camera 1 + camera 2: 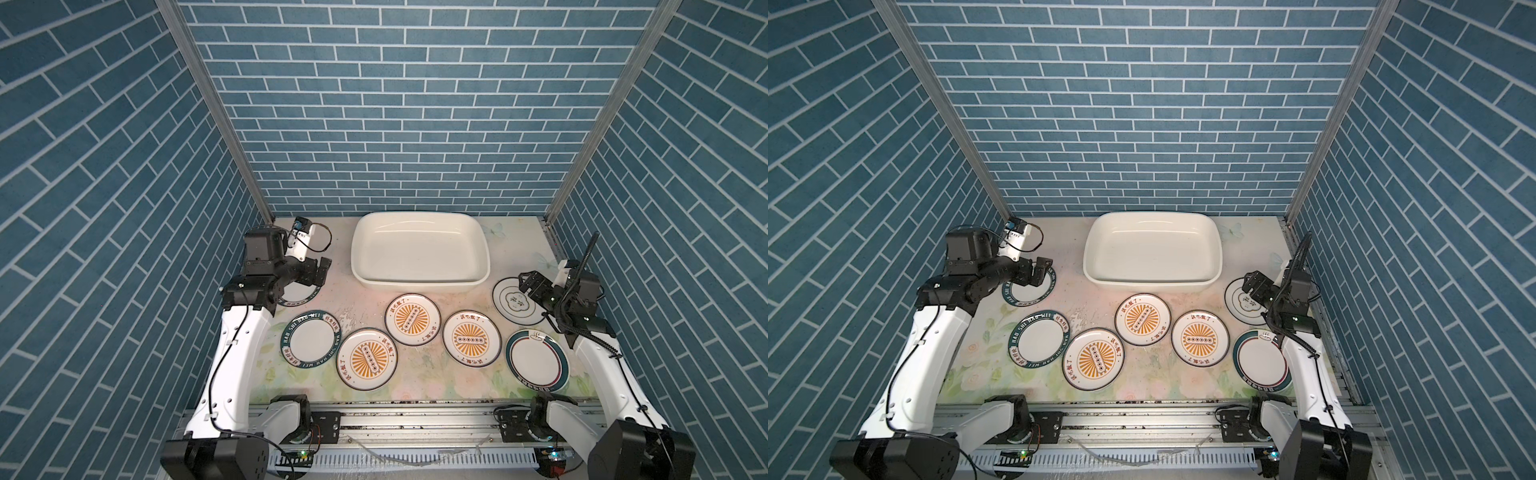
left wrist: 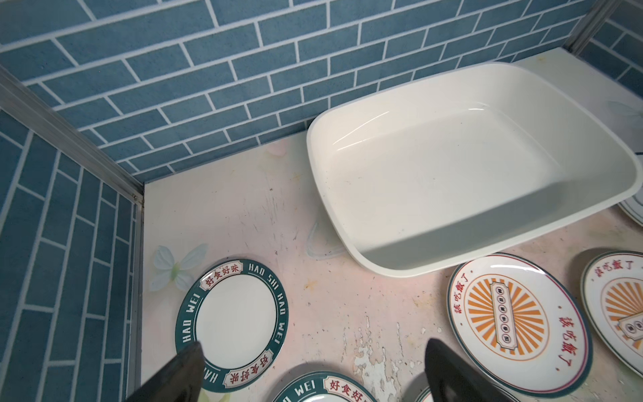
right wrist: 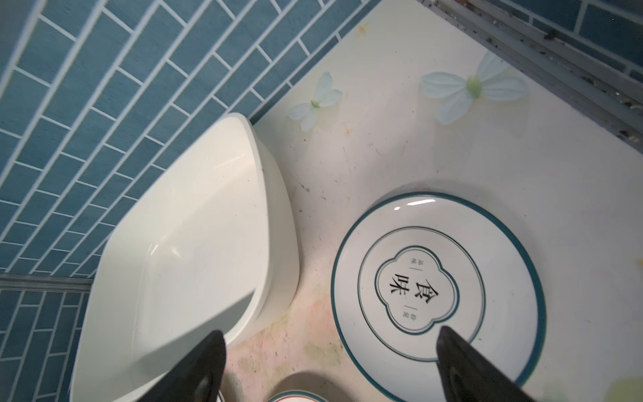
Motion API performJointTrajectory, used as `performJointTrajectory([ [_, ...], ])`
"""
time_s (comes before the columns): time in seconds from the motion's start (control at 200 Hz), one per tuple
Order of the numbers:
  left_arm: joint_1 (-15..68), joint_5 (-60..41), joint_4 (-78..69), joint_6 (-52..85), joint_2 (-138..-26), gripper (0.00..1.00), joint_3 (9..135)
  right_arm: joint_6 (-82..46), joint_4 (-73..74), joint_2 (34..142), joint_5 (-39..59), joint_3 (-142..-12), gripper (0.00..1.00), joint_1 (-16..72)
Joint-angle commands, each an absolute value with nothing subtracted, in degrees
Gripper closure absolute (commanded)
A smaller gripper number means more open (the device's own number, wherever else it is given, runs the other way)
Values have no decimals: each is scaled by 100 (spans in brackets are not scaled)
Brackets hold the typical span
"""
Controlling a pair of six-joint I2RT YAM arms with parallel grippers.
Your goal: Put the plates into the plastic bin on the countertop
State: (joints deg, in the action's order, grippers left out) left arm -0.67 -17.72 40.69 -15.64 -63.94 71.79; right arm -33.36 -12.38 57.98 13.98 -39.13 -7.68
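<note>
Task stands at its first pick, in my judgement: all seven plates point(image 1: 471, 337) lie flat on the counter point(image 1: 340, 266), and the plastic bin point(image 1: 415, 286), set centrally against the back wall, holds nothing. The left gripper point(image 2: 315, 344) has its jaws wide apart and empty over the far-left lettered plate point(image 2: 231, 322). The right gripper point(image 3: 330, 330), jaws likewise apart and empty, hangs at the thin-ringed plate point(image 3: 438, 296) just beside the bin's right end. Neither touches its plate. Also on the counter in front of the bin, near one another: a second lettered plate point(image 1: 309, 340), three sunburst plates point(image 1: 412, 319) and a teal-banded plate point(image 1: 536, 359). The plates are round, shallow and glossy, with a low lip. The bin is smooth, white and rounded-rectangular, with a flared rim. The counter's floral print is worn and scuffed. The next move calls for descending to a plate's edge, working one finger under the lip, closing, then lifting clear of the bin's rim.
</note>
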Motion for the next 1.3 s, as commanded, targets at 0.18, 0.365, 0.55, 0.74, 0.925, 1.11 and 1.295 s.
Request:
performJointTrajectory([
  [0.18,-46,-2254,5481,-2262,-6843,0,7754,-3253,-2901,6199,1074,-4564,16,-822],
  [0.365,-44,-2589,5304,-2241,-7090,0,7787,-3278,-3062,6213,936,-4405,26,-1007],
  [0.55,-36,-3070,5134,-2074,-7409,0,7763,-3292,-3076,6234,933,-4217,31,-1293],
  [0.74,0,-3485,5180,-2035,-7695,1,7893,-3295,-2844,6175,1211,-3873,32,-1961],
  [0.925,0,-3586,5081,-2010,-7708,1,7835,-3322,-2403,6594,1825,-3683,38,-2485],
  [1.11,0,-3592,5045,-2025,-7710,0,7759,-3270,-1966,7168,2357,-3647,44,-2750],
  [1.295,0,-3586,4964,-2021,-7702,0,7668,-3270,-1575,7564,2695,-3612,45,-2845],
])
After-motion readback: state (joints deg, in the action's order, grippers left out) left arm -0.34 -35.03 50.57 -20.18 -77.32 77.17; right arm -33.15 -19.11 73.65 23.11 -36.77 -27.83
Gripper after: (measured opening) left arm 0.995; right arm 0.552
